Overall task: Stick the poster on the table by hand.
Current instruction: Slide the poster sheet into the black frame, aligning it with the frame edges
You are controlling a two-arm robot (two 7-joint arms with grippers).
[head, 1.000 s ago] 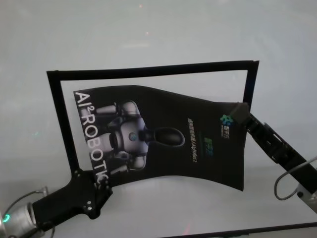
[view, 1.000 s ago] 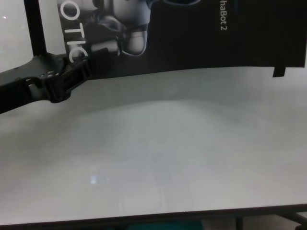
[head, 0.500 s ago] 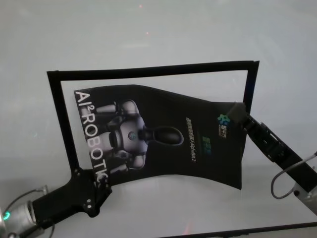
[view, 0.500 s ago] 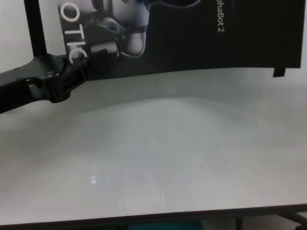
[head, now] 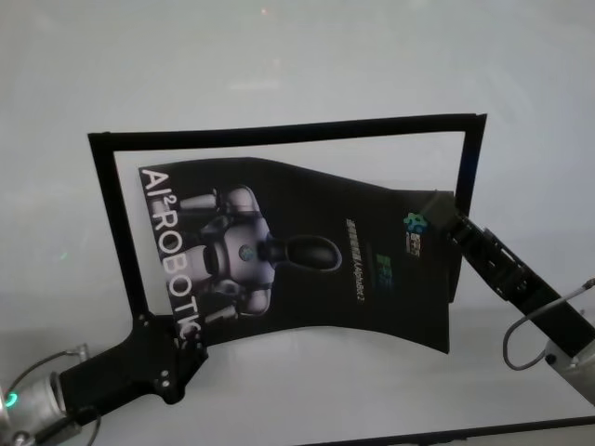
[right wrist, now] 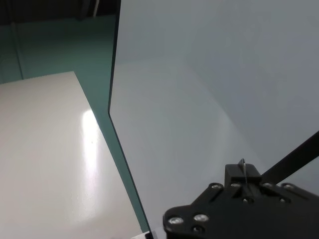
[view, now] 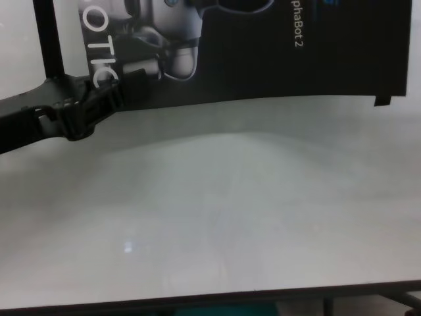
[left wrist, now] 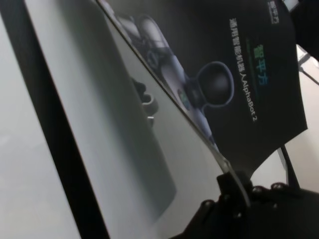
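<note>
The black glossy poster (head: pixel 307 265) with the white-grey robot picture hangs bowed a little above the white-grey table (head: pixel 297 65). My left gripper (head: pixel 189 340) is shut on its near left corner, by the big white letters; the chest view shows that grip (view: pixel 135 74) too. In the left wrist view the poster (left wrist: pixel 234 64) runs away from the pinched edge. My right gripper (head: pixel 441 216) is shut on the poster's far right edge, beside the small coloured logo. The right wrist view shows only a thin sliver of sheet between its fingers (right wrist: pixel 242 175).
Narrow black strips lie flat on the table as a three-sided frame: one on the left (head: pixel 113 223), one along the back (head: pixel 279 131), one on the right (head: pixel 471 158). A grey cable (head: pixel 519 342) loops from my right forearm. The table's dark front edge (head: pixel 446 434) runs near me.
My right gripper has drawn slightly leftward, carrying the poster's right edge with it, and the sheet bows a bit more. The left gripper has barely moved.
</note>
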